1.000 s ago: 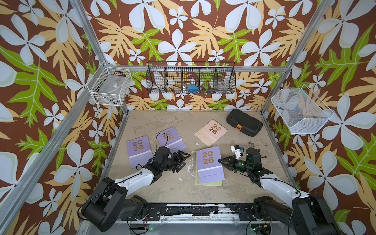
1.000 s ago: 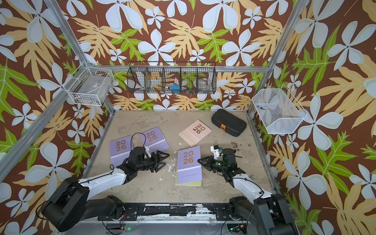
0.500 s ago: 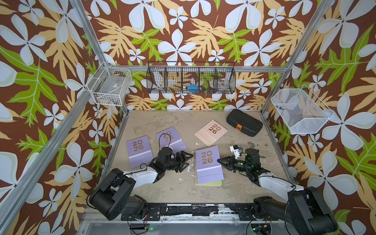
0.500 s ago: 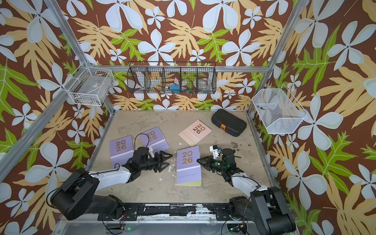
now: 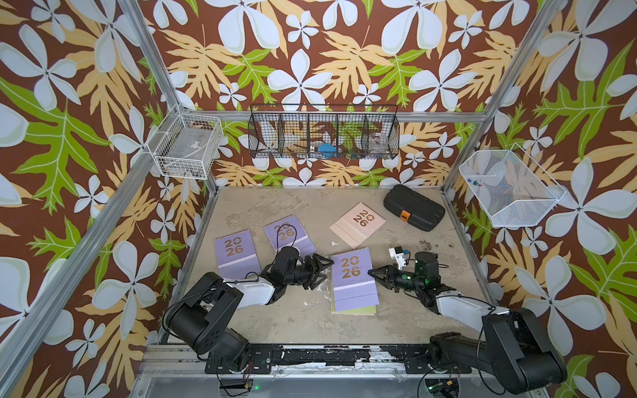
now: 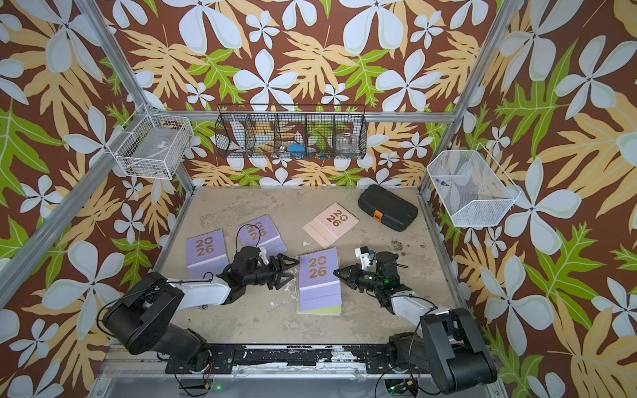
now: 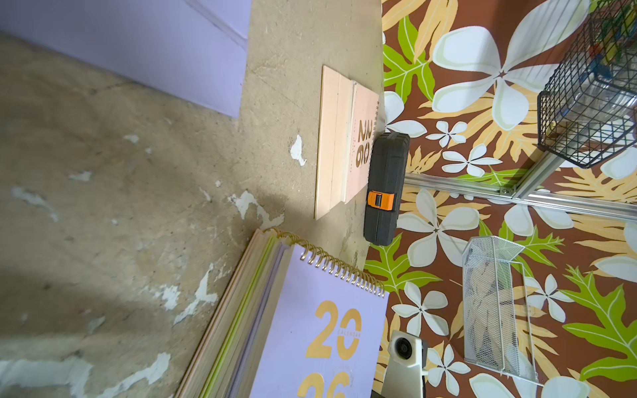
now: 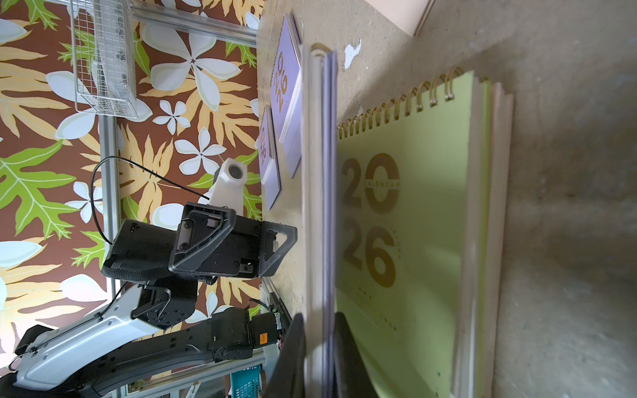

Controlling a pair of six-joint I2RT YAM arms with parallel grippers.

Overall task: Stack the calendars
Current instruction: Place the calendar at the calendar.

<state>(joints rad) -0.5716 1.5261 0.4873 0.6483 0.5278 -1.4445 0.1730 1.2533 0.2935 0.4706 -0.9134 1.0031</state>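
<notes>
Worn beige bench (image 5: 303, 213) in a floral-walled cell. Right gripper (image 5: 372, 273): jaws pinching the edge of the top lilac calendar (image 5: 353, 281), which is held above the green calendar (image 8: 413, 206) in the central pile. Left gripper (image 5: 324, 275): jaws spread, just beside the pile's opposite edge. Outer lilac calendar (image 5: 236, 253), inner lilac calendar (image 5: 287, 234) and pink calendar (image 5: 356, 224) lie apart, unstacked. Good practice: align spirals and edges before release, then let go without dragging the cover.

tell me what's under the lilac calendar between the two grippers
Under the lilac calendar: a light green calendar, cover visible in the right wrist view, and beneath it a pale pink calendar, only its edge showing. Anything lower is covered.
</notes>
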